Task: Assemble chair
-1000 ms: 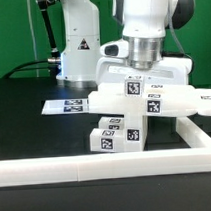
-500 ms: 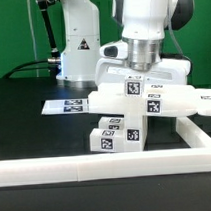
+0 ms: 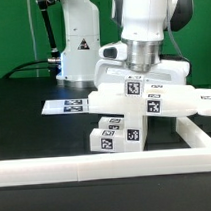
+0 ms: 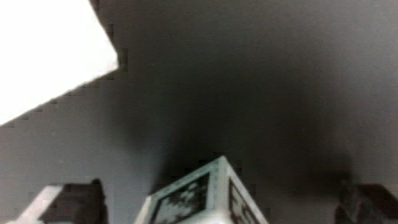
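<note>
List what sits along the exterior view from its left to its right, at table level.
Marker board → chair assembly with tagged blocks → end of the white border rail at the exterior view's right. The gripper is low behind the chair, so it has no place of its own in the order.

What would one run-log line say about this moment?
gripper: open, low behind chair | chair: partly built, upright by rail corner | marker board: flat on table | held: nothing seen
</note>
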